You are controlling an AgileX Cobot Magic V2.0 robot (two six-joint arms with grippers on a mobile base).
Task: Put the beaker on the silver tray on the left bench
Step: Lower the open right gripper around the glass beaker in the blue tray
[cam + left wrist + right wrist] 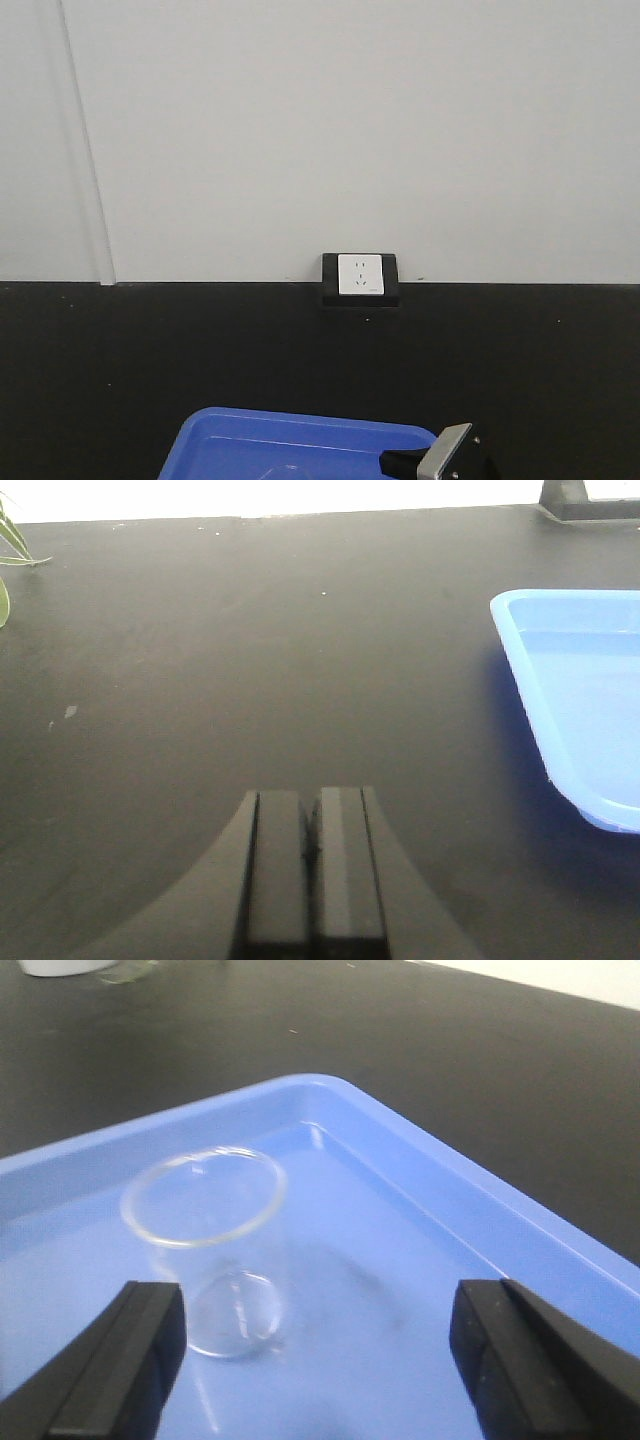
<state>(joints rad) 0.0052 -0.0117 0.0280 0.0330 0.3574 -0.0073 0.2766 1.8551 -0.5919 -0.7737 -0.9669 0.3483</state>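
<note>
Upright in the blue tray (480,1210), the beaker (205,1250) is framed but not yet gripped by the parted right claw (315,1360); the left claw (312,880) is pressed together, and the whole transfer is left.

No text, label or number can be read.

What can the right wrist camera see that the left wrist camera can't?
Only the right wrist view shows the beaker, standing upright inside the blue tray, in front of the right gripper, whose fingers are wide open. Only the left wrist view shows the left gripper, its fingers shut together, and green leaves at the left edge. Both show the blue tray and the black bench.
</note>
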